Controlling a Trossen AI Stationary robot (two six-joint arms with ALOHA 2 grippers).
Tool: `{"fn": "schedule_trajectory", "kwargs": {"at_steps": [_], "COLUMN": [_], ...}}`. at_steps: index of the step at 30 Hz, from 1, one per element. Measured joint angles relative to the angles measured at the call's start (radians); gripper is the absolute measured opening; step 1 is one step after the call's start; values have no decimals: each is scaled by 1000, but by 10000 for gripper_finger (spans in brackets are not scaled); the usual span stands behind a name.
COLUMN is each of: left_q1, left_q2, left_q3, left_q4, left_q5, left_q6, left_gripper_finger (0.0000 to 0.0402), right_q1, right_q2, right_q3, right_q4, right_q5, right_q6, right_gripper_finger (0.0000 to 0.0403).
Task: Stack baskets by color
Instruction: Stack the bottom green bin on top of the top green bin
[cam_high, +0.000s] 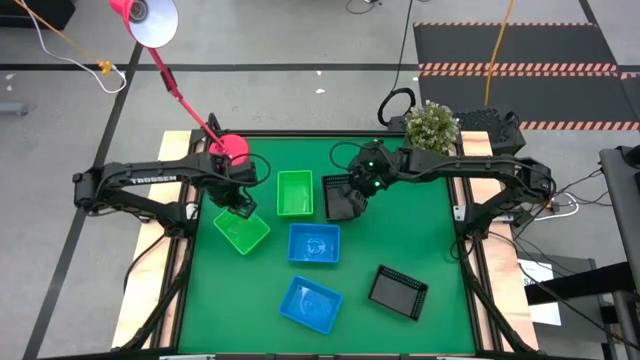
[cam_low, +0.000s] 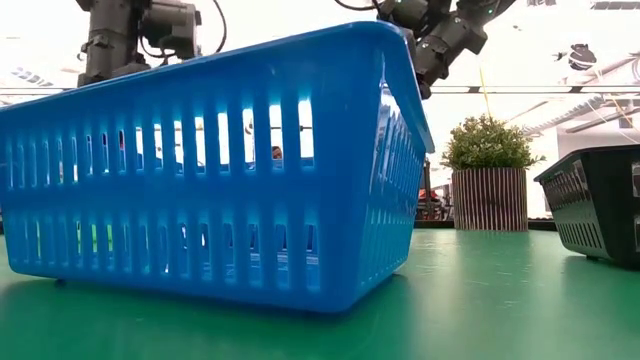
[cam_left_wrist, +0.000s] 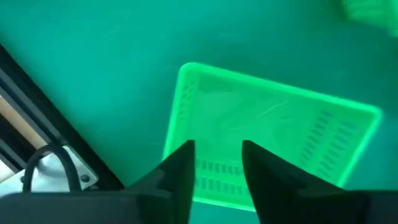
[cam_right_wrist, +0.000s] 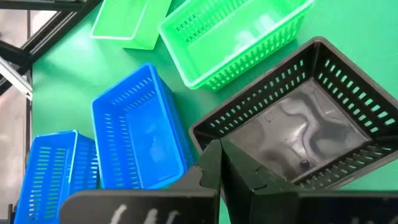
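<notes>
Your left gripper (cam_left_wrist: 216, 163) hovers, fingers parted, over the light, stiff green slotted plastic basket (cam_high: 241, 232); take its thin rim. Your right gripper (cam_right_wrist: 221, 163), closed, hovers over the black slotted basket.

A green-topped table (cam_high: 400, 240) carries two green baskets (cam_high: 294, 193) upper left, two blue baskets (cam_high: 313, 243) centre, one black basket (cam_high: 398, 292) lower right, and another black basket (cam_high: 340, 197) at upper centre.
</notes>
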Motion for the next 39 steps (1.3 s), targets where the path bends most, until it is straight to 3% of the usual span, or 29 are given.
{"fn": "schedule_trajectory", "kwargs": {"at_steps": [5,11,18,23,25,30,39], "left_q1": [34,75,96,98,98,98,111], "left_q2": [0,0,0,0,0,0,0], "left_q3": [-77,-176,-257,-272,-267,-200,70], "left_q4": [18,75,200,212,210,174,48], "left_q5": [0,-3,-4,-9,-1,5,22], "left_q6": [80,155,233,277,294,366,596], "left_gripper_finger": [176,171,112,30,12,8,6], "right_q1": [23,72,123,156,168,195,206], "right_q2": [0,0,0,0,0,-2,-80], "right_q3": [0,0,0,0,0,0,0], "right_q4": [2,3,2,1,1,0,-47], "right_q5": [0,0,3,3,3,3,54], "right_q6": [10,20,64,99,114,141,144], "right_gripper_finger": [0,0,0,0,0,0,0]}}
